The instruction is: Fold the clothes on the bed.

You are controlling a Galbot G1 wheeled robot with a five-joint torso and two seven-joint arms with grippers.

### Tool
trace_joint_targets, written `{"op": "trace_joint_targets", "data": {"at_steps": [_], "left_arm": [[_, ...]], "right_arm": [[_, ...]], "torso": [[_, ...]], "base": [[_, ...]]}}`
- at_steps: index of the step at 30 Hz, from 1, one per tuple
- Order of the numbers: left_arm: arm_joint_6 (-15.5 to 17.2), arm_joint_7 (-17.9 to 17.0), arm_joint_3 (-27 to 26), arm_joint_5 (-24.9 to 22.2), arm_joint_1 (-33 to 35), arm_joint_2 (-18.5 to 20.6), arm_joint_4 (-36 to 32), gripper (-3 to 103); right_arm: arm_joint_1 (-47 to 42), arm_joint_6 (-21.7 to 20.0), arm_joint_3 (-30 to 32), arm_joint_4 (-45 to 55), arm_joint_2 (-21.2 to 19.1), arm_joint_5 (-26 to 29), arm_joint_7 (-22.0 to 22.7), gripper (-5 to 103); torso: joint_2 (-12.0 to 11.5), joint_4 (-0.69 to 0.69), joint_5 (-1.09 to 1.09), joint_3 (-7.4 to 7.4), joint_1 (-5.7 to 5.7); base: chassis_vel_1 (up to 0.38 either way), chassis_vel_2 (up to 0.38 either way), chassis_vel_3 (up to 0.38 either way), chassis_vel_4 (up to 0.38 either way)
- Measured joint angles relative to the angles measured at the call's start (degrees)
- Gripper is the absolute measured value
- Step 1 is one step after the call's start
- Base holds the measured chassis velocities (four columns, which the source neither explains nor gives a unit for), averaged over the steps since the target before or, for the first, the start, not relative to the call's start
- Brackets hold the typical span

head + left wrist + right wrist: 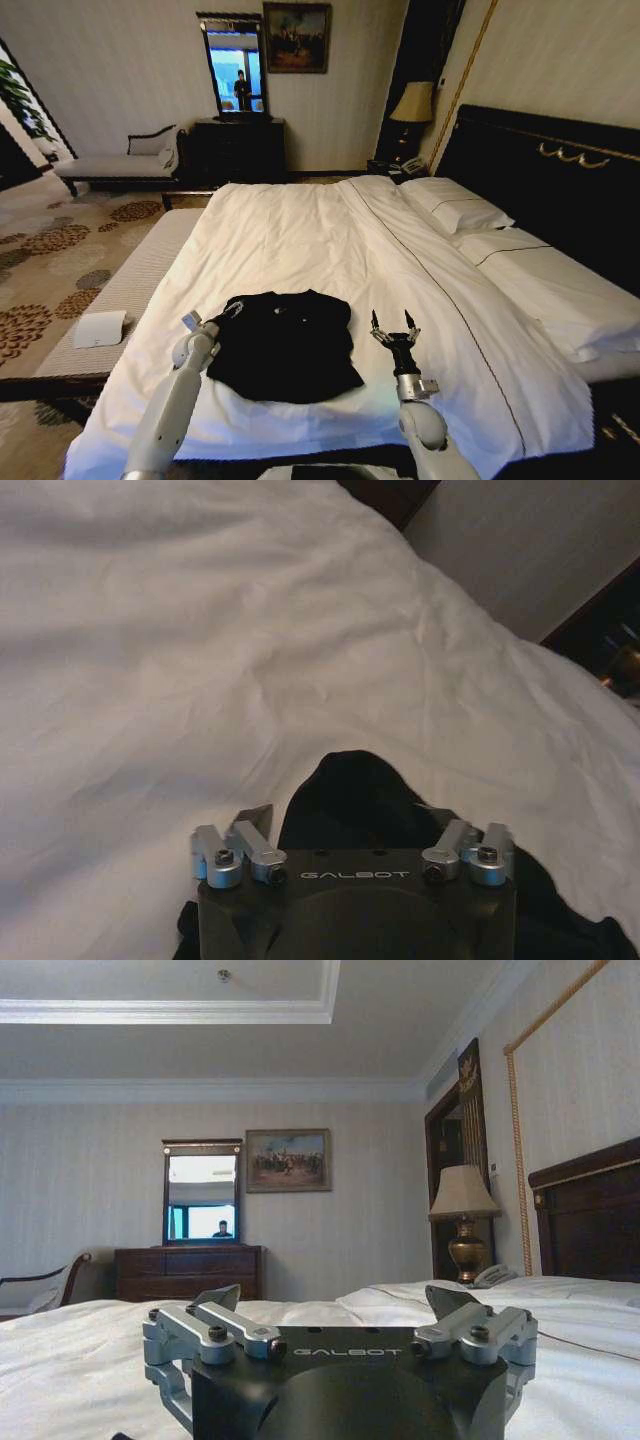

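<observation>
Soft black short-sleeved T-shirt (285, 345) lies partly folded on near end of big white-sheeted bed (300, 240). My left hand (232, 311) sits at its far-left corner, fingers spread, gripping nothing yet; should pinch both layers. Right hand (393, 322) hovers open just right of it.

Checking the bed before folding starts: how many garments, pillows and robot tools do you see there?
Black T-shirt: 1
White pillows: 2
Robot tools, left tool and right tool: 2
Total: 5
</observation>
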Motion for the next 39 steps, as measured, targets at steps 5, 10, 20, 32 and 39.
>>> {"op": "trace_joint_targets", "data": {"at_steps": [5,10,20,32,39], "left_arm": [[0.35,-0.49,0.78,-0.09,-1.58,0.23,1.83,58],[1.07,-1.01,1.02,-0.22,-1.96,0.17,1.88,42],[1.43,-1.23,0.53,0.13,-1.65,-0.33,1.65,4],[1.34,-1.21,-1.61,0.15,0.04,0.52,-1.27,1],[0.74,-1.02,-3.29,-0.07,1.21,2.35,-2.63,1]], "right_arm": [[0.34,0.09,0.00,-0.93,0.34,-0.25,0.13,100],[0.78,0.11,-0.06,-1.59,0.38,-0.26,0.45,100],[1.67,0.02,-0.47,-2.68,0.05,-0.26,1.17,100],[3.11,-3.66,-2.52,-3.47,-1.59,2.35,2.99,100],[10.19,-12.52,-8.84,-5.83,-8.74,21.29,1.28,100]], "torso": [[0.00,0.00,0.00,0.00,0.00],[0.01,0.00,0.00,0.00,0.00],[0.01,0.00,-0.01,0.00,0.00],[0.01,-0.01,-0.01,0.00,0.00],[0.01,0.00,0.01,0.00,0.00]], "base": [[0.000,0.000,0.000,0.000],[0.000,0.000,0.000,0.000],[0.000,0.000,0.000,0.000],[0.000,0.000,0.000,0.000],[0.000,0.000,0.000,0.000]]}}
